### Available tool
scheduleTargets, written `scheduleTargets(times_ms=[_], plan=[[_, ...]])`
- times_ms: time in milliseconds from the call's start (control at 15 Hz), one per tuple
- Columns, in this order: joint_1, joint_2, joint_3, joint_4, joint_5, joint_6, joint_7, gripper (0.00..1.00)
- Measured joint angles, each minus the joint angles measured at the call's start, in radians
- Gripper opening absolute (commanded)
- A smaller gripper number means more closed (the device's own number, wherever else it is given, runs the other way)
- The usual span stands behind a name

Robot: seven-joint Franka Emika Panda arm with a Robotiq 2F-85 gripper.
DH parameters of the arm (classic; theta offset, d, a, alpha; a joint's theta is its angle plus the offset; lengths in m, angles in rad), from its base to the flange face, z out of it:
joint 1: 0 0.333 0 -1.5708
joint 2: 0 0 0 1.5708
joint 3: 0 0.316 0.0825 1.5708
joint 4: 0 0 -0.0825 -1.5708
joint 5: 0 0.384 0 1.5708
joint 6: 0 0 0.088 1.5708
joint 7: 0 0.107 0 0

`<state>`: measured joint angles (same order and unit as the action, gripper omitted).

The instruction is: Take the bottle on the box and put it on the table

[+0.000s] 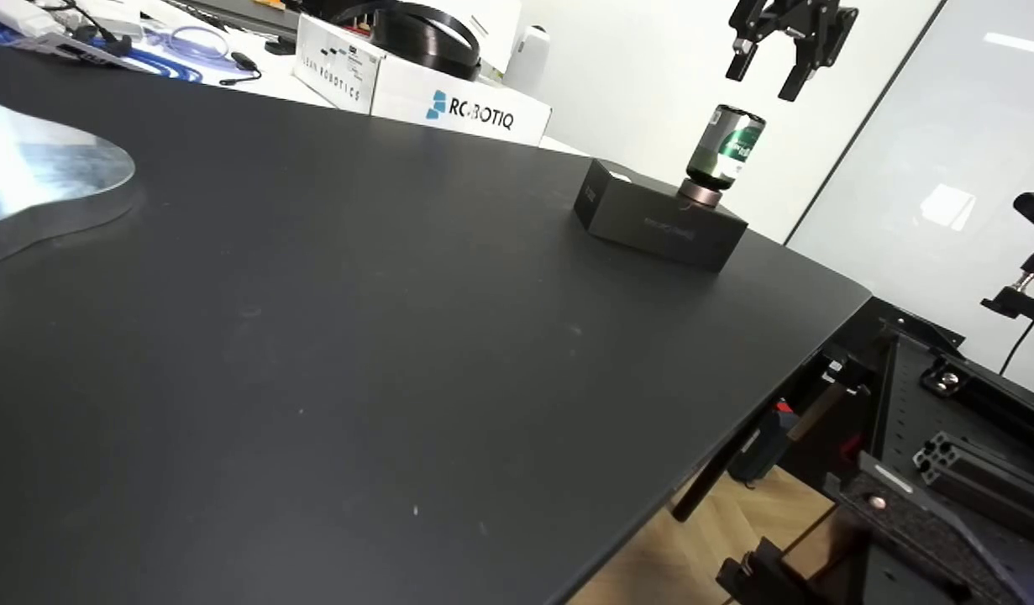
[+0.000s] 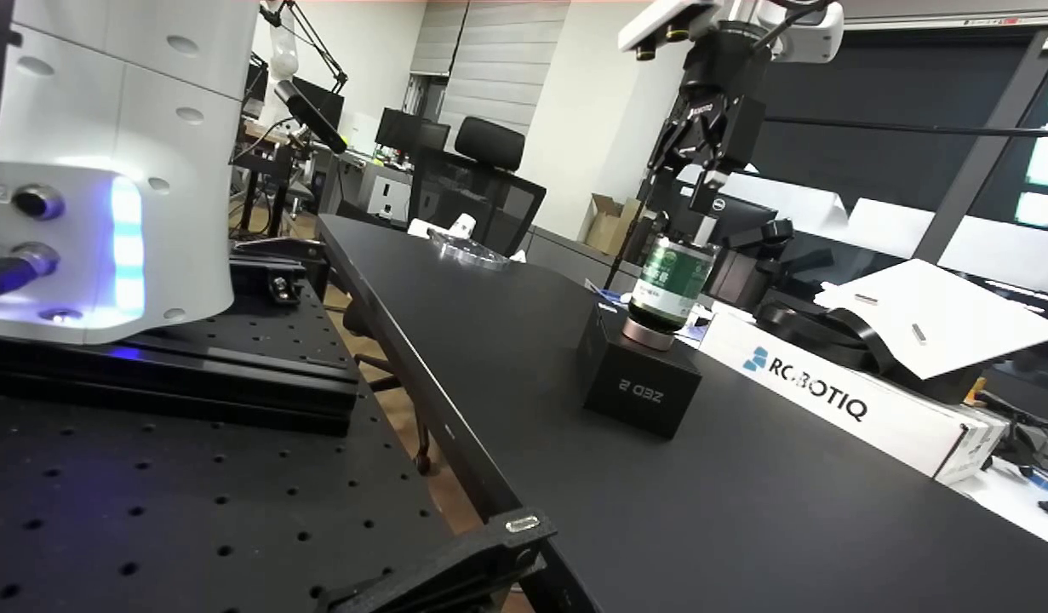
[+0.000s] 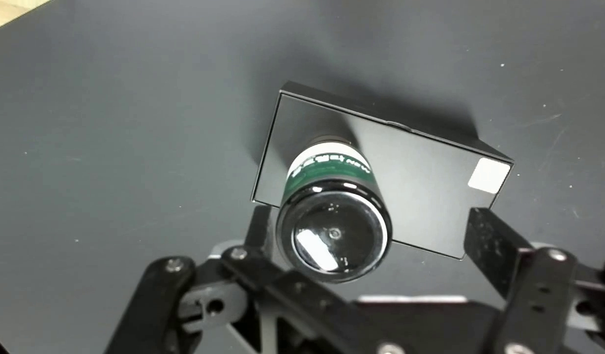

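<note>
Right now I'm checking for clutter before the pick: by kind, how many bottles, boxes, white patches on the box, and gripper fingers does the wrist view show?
Bottle: 1, on the box
Black box: 1
White patch: 1, on the box's top
Fingers: 2, spread apart
Total: 5

Bottle (image 3: 334,226): glossy; glass or plastic, I cannot tell which. Its label (image 3: 329,166): smooth, printed. Its cap (image 2: 649,335): smooth, with a metallic sheen. Box (image 1: 659,223): matt, smooth, card by its look. Table (image 1: 357,336): matt, smooth, lightly scratched. Gripper (image 1: 767,76): dull-surfaced, with shiny metal screws (image 3: 558,254). Carton (image 1: 462,105): smooth, matt, card-like. Robot base (image 2: 115,128): smooth, satin, plastic-like. Perforated plate (image 2: 183,494): metal-looking, low sheen. Chair back (image 2: 460,204): open mesh cloth. Floor (image 1: 739,512): wood, to my eye.
</note>
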<state>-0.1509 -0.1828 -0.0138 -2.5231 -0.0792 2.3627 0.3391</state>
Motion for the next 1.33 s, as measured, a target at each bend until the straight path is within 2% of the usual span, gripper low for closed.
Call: scheduleTargets(times_ms=[600, 1333], plan=[[-0.009, 0.052, -0.049, 0.012, 0.008, 0.046, 0.013, 1.0], [-0.009, 0.119, -0.06, 0.012, 0.021, 0.094, 0.016, 1.0]])
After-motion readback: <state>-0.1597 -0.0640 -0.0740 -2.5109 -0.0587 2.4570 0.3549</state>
